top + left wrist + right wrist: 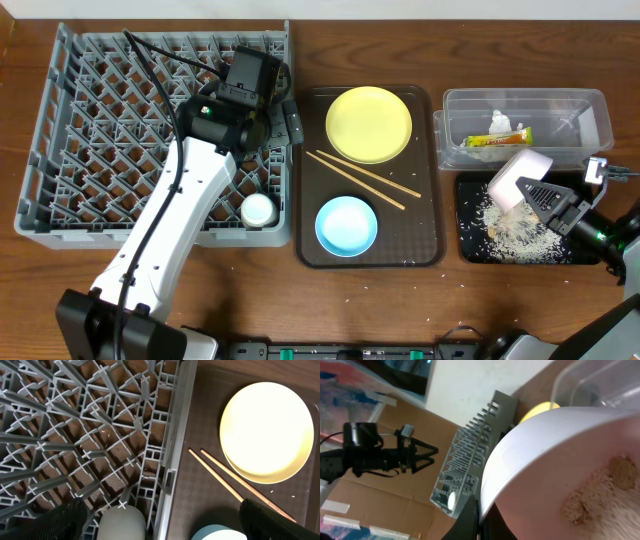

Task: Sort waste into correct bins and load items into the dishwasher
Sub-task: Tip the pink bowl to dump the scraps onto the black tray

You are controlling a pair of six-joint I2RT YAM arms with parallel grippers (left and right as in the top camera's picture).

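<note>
While the left gripper (164,515) hovers over the dish rack (100,130), the right gripper (548,197) holds the white bowl (518,178) tilted above the black tray (470,250).

From overhead the left gripper's fingers are hard to make out. Only the left wrist view shows them spread wide with nothing between, above the rack's right wall, with the small white cup (258,209) standing in the rack just beneath. On the brown tray (425,235) lie the yellow plate (368,123) and the blue bowl (346,224), with the chopsticks (365,178) between them. Farther right, the snack wrapper (497,138) sits in the clear container (592,108), and rice scraps (525,235) are strewn over the black tray. The right wrist view adds what overhead hides: a dark finger (470,525) clamped at the bowl's rim, and loose brownish scraps and rice inside it.
</note>
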